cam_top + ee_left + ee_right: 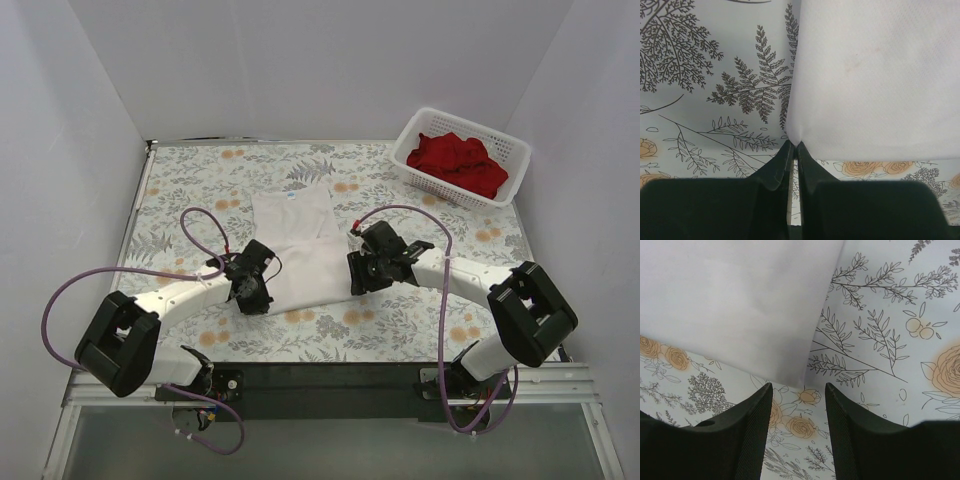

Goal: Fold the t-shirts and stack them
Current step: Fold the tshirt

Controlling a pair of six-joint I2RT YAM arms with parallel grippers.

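The white t-shirt (298, 245) lies partly folded on the flowered table, between my two grippers. My left gripper (252, 290) is shut on its near left corner; in the left wrist view the fabric (875, 75) runs into the closed fingertips (794, 146). My right gripper (362, 272) is open and empty, just short of the shirt's near right corner (790, 375) in the right wrist view, its fingertips (799, 390) apart above the tablecloth. The red t-shirts (458, 162) lie bunched in the basket.
A white lattice basket (505, 148) stands at the back right corner. White walls enclose the table on three sides. A black rail runs along the near edge by the arm bases.
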